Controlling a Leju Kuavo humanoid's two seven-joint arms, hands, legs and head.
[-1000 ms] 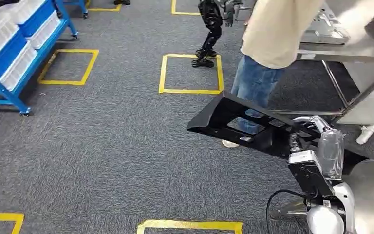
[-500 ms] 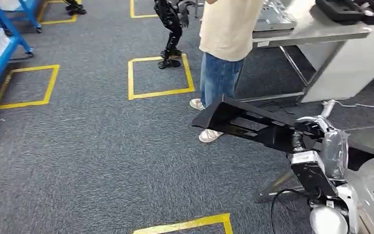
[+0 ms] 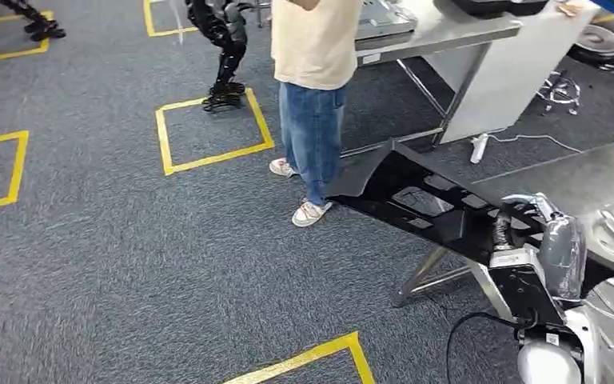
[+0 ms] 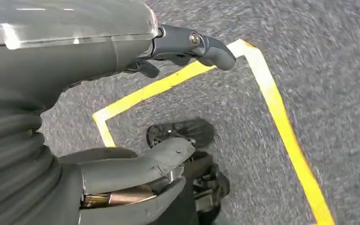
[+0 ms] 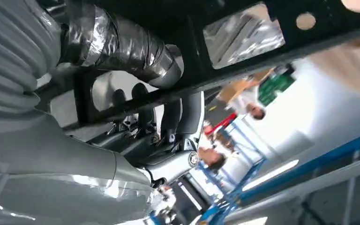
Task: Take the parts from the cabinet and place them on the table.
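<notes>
One long black panel (image 3: 416,200) is held in the right hand (image 3: 528,220), whose fingers wrap its near end while the far end juts out over the grey carpet (image 3: 128,256). The left hand (image 4: 136,117) hangs over the yellow floor tape (image 4: 281,122) holding nothing, fingers apart as far as the blurred view shows. A person (image 3: 313,96) stands beside the steel table (image 3: 448,36), just past the panel's far end.
</notes>
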